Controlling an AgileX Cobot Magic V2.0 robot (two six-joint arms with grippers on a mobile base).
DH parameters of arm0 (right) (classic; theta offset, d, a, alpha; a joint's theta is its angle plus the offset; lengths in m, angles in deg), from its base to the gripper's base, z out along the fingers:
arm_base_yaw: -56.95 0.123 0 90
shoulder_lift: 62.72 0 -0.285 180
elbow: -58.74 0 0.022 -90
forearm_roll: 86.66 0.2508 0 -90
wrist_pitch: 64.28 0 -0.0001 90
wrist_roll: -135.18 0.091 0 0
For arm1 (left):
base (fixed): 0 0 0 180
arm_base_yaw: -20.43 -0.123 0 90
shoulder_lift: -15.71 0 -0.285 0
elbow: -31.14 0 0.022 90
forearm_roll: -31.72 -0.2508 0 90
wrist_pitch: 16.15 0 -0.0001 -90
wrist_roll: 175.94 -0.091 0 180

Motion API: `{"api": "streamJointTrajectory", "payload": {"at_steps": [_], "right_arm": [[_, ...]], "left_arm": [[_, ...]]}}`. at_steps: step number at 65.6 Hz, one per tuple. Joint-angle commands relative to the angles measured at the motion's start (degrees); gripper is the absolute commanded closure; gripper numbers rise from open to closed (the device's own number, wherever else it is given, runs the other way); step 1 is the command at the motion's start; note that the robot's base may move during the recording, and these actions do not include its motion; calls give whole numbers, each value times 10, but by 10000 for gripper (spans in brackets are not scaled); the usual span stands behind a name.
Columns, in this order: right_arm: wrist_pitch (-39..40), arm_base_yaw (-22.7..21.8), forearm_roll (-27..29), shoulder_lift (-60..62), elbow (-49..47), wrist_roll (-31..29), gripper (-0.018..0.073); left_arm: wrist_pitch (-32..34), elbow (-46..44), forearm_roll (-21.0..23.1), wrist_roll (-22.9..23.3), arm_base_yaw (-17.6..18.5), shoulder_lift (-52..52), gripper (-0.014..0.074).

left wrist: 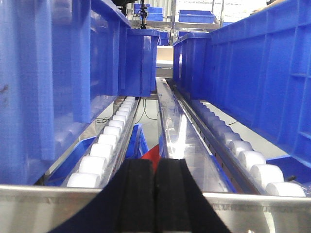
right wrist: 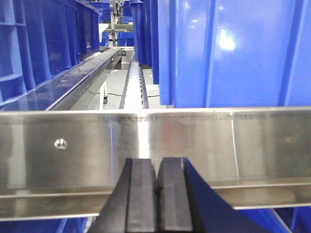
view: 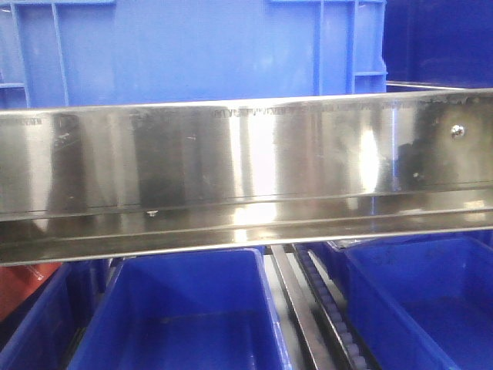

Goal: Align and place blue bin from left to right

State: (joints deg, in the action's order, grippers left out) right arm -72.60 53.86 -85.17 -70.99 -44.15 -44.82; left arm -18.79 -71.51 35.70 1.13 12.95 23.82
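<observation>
The blue bin point(view: 192, 46), a large lighter-blue ribbed crate, stands behind the steel cross rail point(view: 246, 162) and fills the upper left and middle of the front view. Its ribbed wall shows at the right of the left wrist view point(left wrist: 262, 73) and at the left of the right wrist view point(right wrist: 24, 43). My left gripper point(left wrist: 155, 167) is shut with its pads together and nothing between them, low in front of the rail, facing the gap between two lanes. My right gripper point(right wrist: 157, 165) is also shut and empty, just before the rail point(right wrist: 194, 145). Neither gripper touches the bin.
A darker blue bin point(view: 439, 38) stands to the right of the crate, close in the right wrist view point(right wrist: 233, 48). Another blue bin point(left wrist: 48, 73) sits on the left roller lane point(left wrist: 109, 141). Below the rail are smaller dark blue bins point(view: 185, 316) point(view: 431, 301) and a red one point(view: 23, 285).
</observation>
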Motion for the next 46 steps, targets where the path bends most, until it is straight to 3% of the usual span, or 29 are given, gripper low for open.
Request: {"api": "streamJointTrajectory", "payload": {"at_steps": [1,46], "right_arm": [[19,-2,2,5,1,-6,721],[23,-2,2,5,1,-6,721]], "left_arm": [[5,-1,4,0,-2,-3,708],[5,-1,4,0,-2,-3,708]]}}
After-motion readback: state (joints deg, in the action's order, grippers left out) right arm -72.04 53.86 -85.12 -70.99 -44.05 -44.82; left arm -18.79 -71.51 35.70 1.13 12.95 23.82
